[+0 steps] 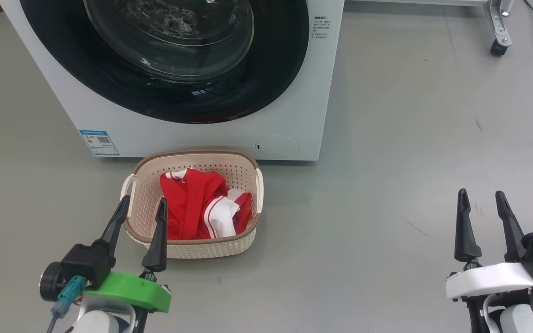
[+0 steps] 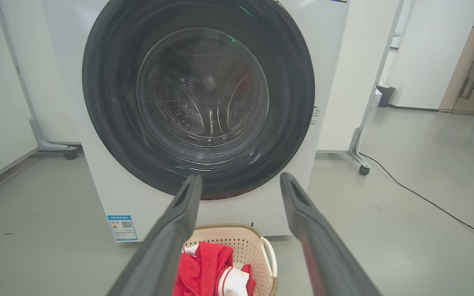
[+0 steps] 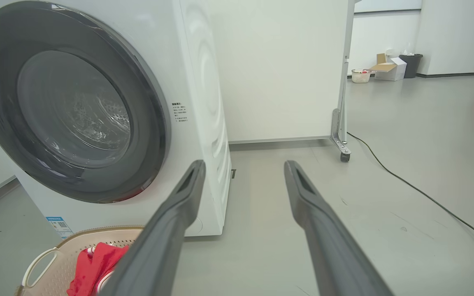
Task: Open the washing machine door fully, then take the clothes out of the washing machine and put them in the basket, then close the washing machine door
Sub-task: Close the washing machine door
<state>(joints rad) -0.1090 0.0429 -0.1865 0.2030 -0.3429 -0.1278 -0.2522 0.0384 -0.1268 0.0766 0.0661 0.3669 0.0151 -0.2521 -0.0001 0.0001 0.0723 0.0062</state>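
The white washing machine [image 1: 294, 115] stands at the top of the head view, its round black door [image 1: 164, 60] lying flush against the front. Through the porthole [image 2: 202, 88] the steel drum shows. Red and white clothes [image 1: 201, 206] lie in the cream basket [image 1: 211, 247] on the floor just before the machine. My left gripper [image 1: 142, 203] is open with nothing between its fingers, its tips over the basket's left side. My right gripper [image 1: 481, 197] is open and empty, well to the right over bare floor. The basket [image 3: 56, 255] and clothes [image 3: 93, 265] also show low in the right wrist view.
A wheeled white panel frame [image 1: 500, 27] stands behind and right of the machine, with a black cable [image 2: 426, 199] trailing across the grey floor. Boxes and a small bin [image 3: 397, 68] sit far off by the wall.
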